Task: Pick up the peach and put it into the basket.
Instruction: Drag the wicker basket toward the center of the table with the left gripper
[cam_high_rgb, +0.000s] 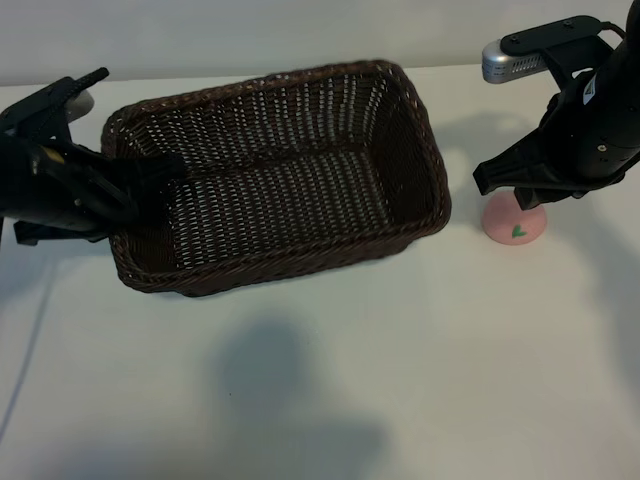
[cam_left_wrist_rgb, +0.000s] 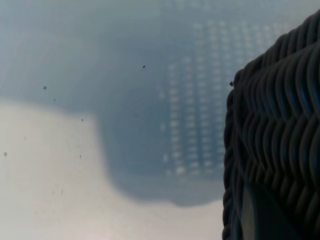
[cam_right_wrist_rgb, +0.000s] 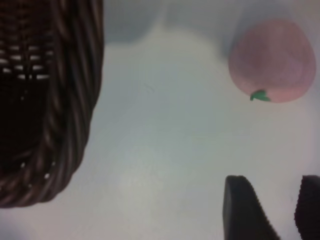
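Bright, even light from overhead; my arms throw soft grey shadows on the white table; no glare; my left wrist view is hazy, the basket weave close and blurred; my right wrist view shows the peach soft, out of focus.

Large rectangular dark-brown woven wicker basket: rough, ribbed weave, open gaps in walls and floor, braided rim thicker, slight sheen on strands. Small round pale-pink toy peach: smooth, matt skin, painted green leaf mark. Flat white table: smooth, matt, faint soft glare, few tiny dark specks up close. Right hand: black fingers, matt, plastic-looking. Left hand: same black matt casing. Silver-grey camera housing above right arm: dull metallic look, perforated face.
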